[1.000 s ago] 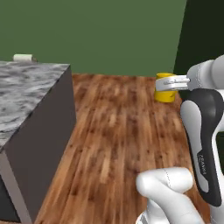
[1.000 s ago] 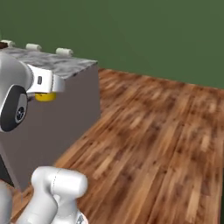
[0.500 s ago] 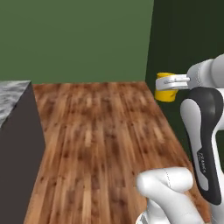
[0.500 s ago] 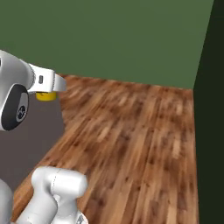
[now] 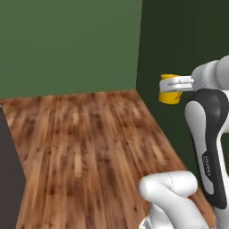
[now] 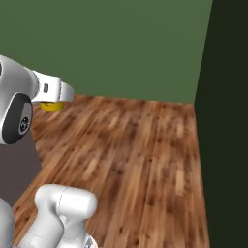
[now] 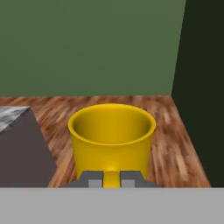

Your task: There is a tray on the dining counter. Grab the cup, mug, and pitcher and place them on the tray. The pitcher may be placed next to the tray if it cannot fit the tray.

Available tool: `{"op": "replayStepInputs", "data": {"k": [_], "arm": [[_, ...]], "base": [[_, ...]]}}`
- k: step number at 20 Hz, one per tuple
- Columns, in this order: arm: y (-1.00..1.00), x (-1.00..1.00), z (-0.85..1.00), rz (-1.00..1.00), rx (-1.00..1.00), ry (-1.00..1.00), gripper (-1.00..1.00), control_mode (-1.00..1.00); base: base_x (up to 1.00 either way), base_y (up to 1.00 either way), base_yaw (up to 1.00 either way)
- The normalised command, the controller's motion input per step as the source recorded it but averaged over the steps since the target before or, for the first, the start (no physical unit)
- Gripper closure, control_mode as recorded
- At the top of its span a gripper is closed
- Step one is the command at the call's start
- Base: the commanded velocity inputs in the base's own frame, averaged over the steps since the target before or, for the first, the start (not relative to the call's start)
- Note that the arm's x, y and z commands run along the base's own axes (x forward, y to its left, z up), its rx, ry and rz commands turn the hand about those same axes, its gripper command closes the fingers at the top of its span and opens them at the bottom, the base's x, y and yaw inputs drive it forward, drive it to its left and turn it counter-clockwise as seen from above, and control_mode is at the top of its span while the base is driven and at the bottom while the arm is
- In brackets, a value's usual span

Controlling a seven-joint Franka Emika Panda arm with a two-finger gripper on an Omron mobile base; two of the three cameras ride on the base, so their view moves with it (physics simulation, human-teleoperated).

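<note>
Bright yellow mug (image 7: 112, 138), green wall (image 5: 67, 44), brown plank floor (image 6: 140, 155) (streaky grain), grey-white veined counter (image 7: 11, 114)

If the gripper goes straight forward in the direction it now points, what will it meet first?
The gripper is shut on the handle of the small yellow cylindrical mug, so the mug leads. Beyond it the way looks free over the brown wooden floor to the green wall; depth is unclear.
</note>
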Motion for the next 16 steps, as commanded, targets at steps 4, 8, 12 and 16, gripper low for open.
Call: {"op": "replayStepInputs", "data": {"k": [4, 8, 12, 16], "arm": [[0.0, 0.0, 0.0, 0.0, 0.0, 0.0, 1.0, 1.0], [0.0, 0.0, 0.0, 0.0, 0.0, 0.0, 1.0, 1.0], [0.0, 0.0, 0.0, 0.0, 0.0, 0.0, 1.0, 1.0], [0.0, 0.0, 0.0, 0.0, 0.0, 0.0, 1.0, 1.0]], "base": [[1.0, 0.0, -0.19], [1.0, -0.07, -0.17], [1.0, -0.21, -0.11], [1.0, -0.12, -0.07]]}}
